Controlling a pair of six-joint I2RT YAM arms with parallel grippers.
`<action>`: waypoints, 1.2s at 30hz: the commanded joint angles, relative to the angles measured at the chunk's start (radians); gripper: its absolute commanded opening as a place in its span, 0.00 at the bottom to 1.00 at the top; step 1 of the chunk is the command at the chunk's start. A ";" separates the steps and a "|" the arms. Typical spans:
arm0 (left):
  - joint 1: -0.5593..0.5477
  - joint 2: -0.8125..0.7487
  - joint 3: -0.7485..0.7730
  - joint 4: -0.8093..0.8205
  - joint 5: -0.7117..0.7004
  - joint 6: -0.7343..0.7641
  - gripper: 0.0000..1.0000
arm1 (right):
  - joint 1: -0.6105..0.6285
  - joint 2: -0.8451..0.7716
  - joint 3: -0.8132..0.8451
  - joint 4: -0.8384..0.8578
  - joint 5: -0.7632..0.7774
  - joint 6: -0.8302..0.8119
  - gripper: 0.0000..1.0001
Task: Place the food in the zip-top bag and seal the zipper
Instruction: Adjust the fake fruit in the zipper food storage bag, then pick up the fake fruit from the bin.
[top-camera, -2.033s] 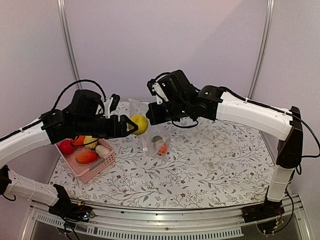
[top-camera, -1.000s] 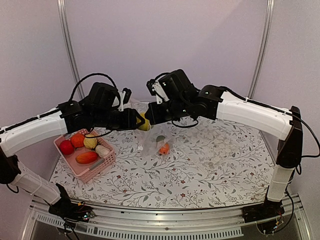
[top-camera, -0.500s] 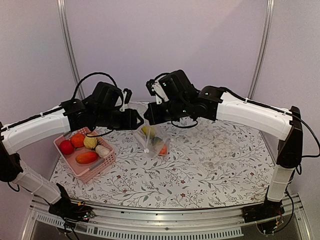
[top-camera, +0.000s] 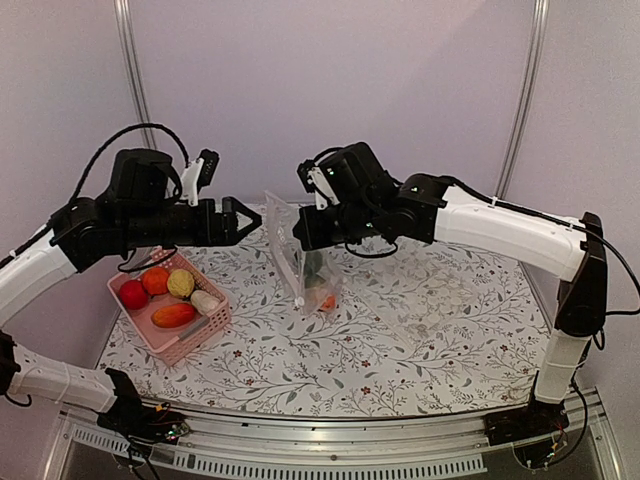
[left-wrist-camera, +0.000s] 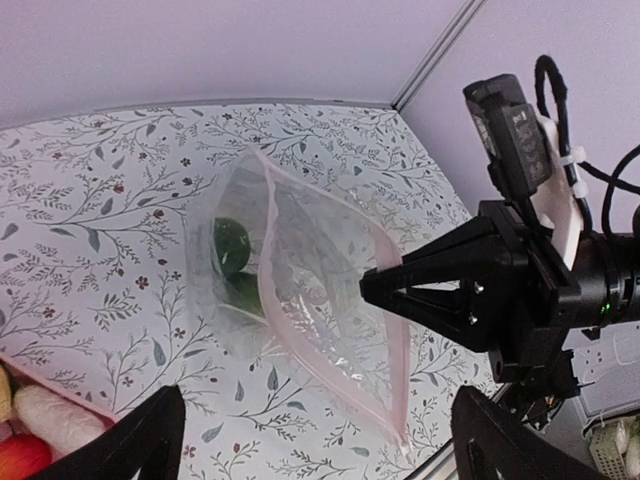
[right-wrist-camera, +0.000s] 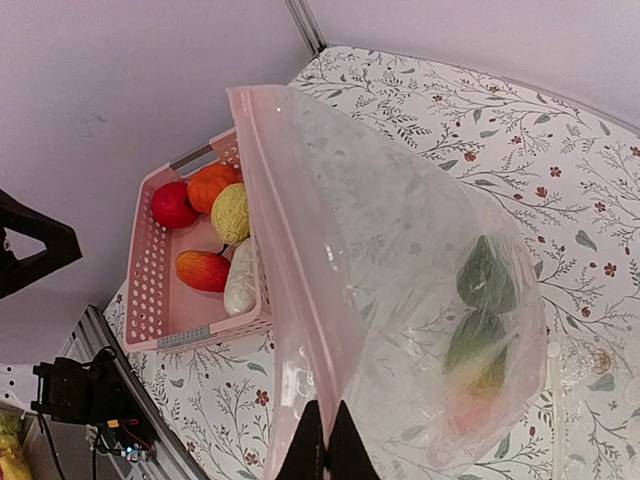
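- The right gripper (right-wrist-camera: 325, 440) is pressed together on the zipper (right-wrist-camera: 268, 250), pinching that pinkish rim and holding the zip-top bag (top-camera: 300, 262) up on edge, mouth gaping toward the left arm
- Some of the food (right-wrist-camera: 470, 340) sits low inside the bag: green pieces (right-wrist-camera: 485, 275) above an orange piece (right-wrist-camera: 462, 412)
- The left gripper (top-camera: 244, 220) hangs in the air just left of the bag's mouth, jaws spread wide with nothing between them
- The other food lies in the pink basket (top-camera: 195, 342) at the left side of the flowered table (top-camera: 430, 330): a red fruit (top-camera: 133, 294), an orange fruit (top-camera: 155, 280), a yellow fruit (top-camera: 180, 284), a white radish (top-camera: 205, 302) and a red-orange piece (top-camera: 173, 315)
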 joint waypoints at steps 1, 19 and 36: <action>0.068 -0.053 -0.046 -0.138 -0.024 0.038 0.94 | -0.007 -0.043 -0.011 0.014 0.014 0.009 0.00; 0.602 0.032 -0.314 -0.179 0.094 -0.060 1.00 | -0.008 -0.051 -0.014 0.022 0.005 0.006 0.00; 0.803 0.403 -0.223 -0.034 0.190 0.057 0.99 | -0.010 -0.060 -0.029 0.044 -0.020 0.010 0.00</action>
